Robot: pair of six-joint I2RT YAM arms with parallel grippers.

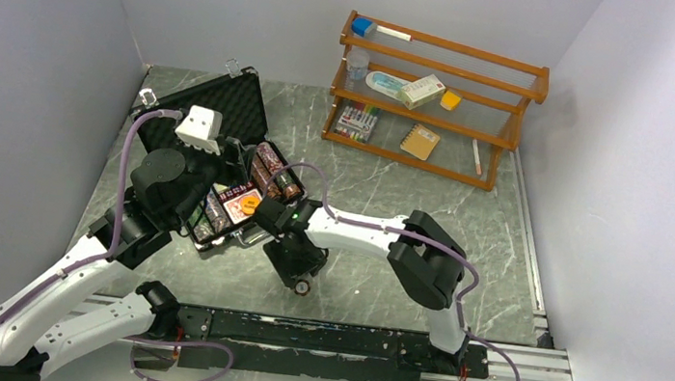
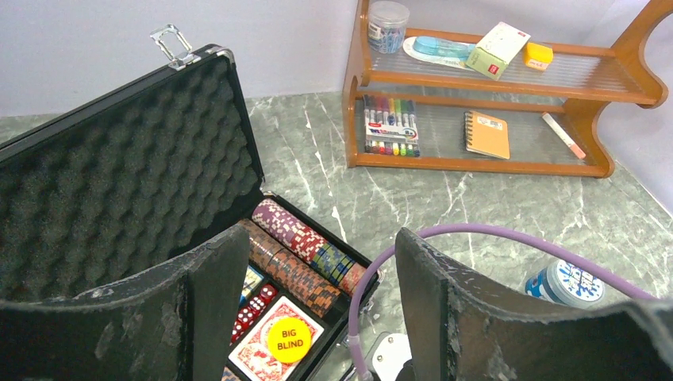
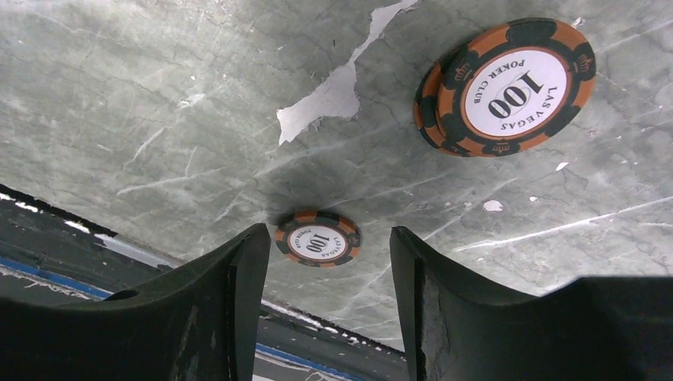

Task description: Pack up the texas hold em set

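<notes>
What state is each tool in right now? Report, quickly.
Left tool: open, holding nothing, by the open case.
Right tool: open, holding nothing, above a 100 chip on the table.

The black briefcase-style case (image 1: 228,104) has matt egg-crate foam (image 2: 119,182) and a shiny metal latch (image 2: 181,54). Behind the case, the orange-brown wooden shelf (image 2: 476,79) looks varnished. The grey marbled surface (image 3: 198,103) is smooth.

Grey marbled table (image 1: 394,173): open black case (image 1: 218,103), wooden shelf (image 2: 476,164), orange-black chips (image 3: 508,87), blue-white round tub (image 2: 565,283).
</notes>
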